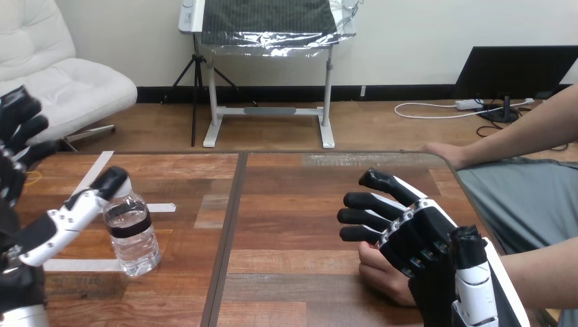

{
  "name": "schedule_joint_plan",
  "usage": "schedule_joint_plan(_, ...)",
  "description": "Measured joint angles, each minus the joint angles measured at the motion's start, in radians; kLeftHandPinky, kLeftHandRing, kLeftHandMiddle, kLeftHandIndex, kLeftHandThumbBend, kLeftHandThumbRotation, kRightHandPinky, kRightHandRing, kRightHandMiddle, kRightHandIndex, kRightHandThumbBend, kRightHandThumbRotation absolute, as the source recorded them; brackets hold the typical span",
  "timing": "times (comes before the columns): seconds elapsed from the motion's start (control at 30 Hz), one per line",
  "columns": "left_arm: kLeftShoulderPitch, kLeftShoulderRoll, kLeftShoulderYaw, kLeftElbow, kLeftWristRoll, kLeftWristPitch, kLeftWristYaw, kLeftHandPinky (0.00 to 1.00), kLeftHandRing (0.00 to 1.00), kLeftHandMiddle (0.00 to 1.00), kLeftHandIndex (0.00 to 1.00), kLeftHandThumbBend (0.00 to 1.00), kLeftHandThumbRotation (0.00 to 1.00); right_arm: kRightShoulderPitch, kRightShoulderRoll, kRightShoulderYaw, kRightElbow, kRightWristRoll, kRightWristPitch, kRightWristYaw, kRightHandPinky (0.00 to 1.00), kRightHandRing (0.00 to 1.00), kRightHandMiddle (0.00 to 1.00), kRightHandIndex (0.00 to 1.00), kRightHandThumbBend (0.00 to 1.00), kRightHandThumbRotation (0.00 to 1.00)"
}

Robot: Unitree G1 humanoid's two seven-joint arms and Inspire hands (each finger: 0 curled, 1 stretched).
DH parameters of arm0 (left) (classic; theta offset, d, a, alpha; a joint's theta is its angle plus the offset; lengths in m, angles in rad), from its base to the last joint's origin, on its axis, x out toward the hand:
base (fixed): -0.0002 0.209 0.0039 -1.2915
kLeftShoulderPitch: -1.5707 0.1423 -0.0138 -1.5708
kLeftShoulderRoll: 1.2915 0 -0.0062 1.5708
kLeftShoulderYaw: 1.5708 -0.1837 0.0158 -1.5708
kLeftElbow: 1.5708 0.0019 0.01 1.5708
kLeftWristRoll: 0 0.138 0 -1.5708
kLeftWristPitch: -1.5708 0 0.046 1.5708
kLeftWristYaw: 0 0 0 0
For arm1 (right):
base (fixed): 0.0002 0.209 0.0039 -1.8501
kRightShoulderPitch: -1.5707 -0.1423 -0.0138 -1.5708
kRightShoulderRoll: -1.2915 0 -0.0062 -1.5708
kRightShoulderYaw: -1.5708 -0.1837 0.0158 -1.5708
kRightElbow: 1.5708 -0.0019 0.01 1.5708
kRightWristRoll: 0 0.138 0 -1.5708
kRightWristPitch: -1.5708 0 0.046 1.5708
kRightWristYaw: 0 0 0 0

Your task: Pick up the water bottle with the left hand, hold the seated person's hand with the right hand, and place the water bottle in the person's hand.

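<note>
A clear water bottle [134, 235] with a dark label band stands upright on the wooden table [293, 197] at the left. My left hand [51, 228] is open beside it: the thumb reaches up to the bottle's cap and the fingers [20, 119] are spread apart farther left, away from the bottle. At the lower right my right hand [422, 238] is raised back-up over the person's hand [378, 272], which is partly hidden beneath it. Its fingers point left, relaxed, and I see none curled round the person's hand.
The person's other hand [443, 153] rests on the table's far right edge, the forearm running off to the right. White tape strips [95, 172] mark the table around the bottle. A dark seam [228, 231] runs down the table's middle.
</note>
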Motion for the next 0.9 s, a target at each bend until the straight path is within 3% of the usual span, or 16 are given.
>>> schedule_joint_plan(0.37,-0.019,0.012,0.008,0.052,0.025,0.032,0.005,0.7,0.81,0.83,0.8,1.0,0.17,0.0,0.0,-0.001,0.0,0.001,0.0,0.0,0.69,0.74,0.77,0.82,0.52,1.0)
schedule_joint_plan(0.9,-0.125,0.045,0.006,0.198,0.067,0.08,0.005,0.87,0.93,0.92,0.91,0.99,0.07,-0.002,0.0,-0.001,0.0,0.004,0.0,0.006,0.67,0.72,0.76,0.81,0.51,1.0)
